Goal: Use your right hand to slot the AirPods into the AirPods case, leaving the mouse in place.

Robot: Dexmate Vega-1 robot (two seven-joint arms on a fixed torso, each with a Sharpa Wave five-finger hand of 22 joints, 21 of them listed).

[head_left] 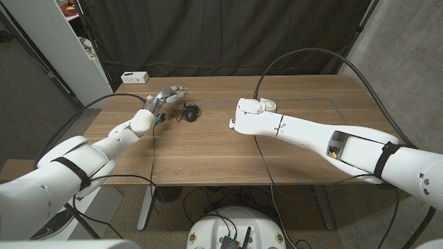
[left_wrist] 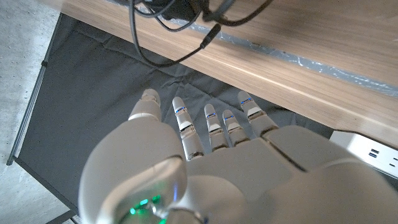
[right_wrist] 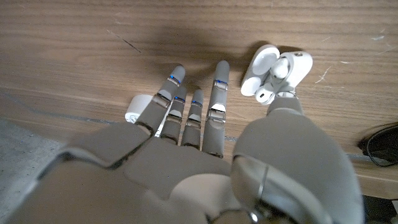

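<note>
The white AirPods case [right_wrist: 278,70] lies open on the wooden table, with two earbuds [right_wrist: 264,94] sitting in it. My right hand [right_wrist: 205,143] hovers low over the table with its fingers stretched out, the thumb tip right beside the case. A second white object [right_wrist: 138,110], about as big as the case, lies by the fingertips. In the head view my right hand [head_left: 248,116] is at the table's middle, with the case [head_left: 268,106] just to its left. The black mouse [head_left: 192,113] sits to its left. My left hand [head_left: 168,97] hangs open beside the mouse.
A white power strip [head_left: 135,77] lies at the table's back left corner. Black cables [head_left: 176,114] trail around the mouse and off the table's near edge. A dark curtain hangs behind the table. A shelf stands at the far left.
</note>
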